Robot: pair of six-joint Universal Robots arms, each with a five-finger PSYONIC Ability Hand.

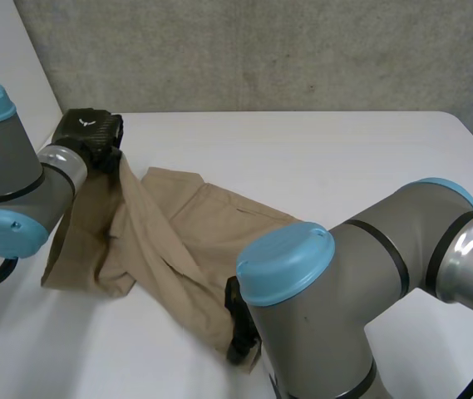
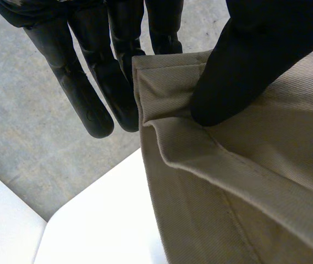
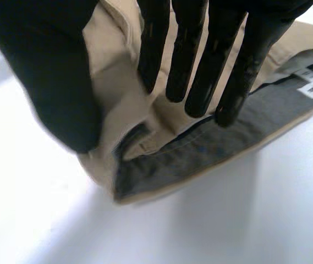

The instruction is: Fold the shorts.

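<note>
- Across the white table, the tan cotton shorts lie diagonally, long axis running hand to hand.
- Far end: the black left hand has thumb and fingers clamped on a lifted hem corner.
- Near end: the black right hand looks to be pinching the grey-lined waistband between straight fingers and thumb.

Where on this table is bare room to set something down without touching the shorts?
The widest bare table lies beyond the shorts, toward the far and right edges. A smaller patch lies at the near edge, beside the left arm. Crowded: where the left hand lifts the cloth and the right hand holds it.
</note>
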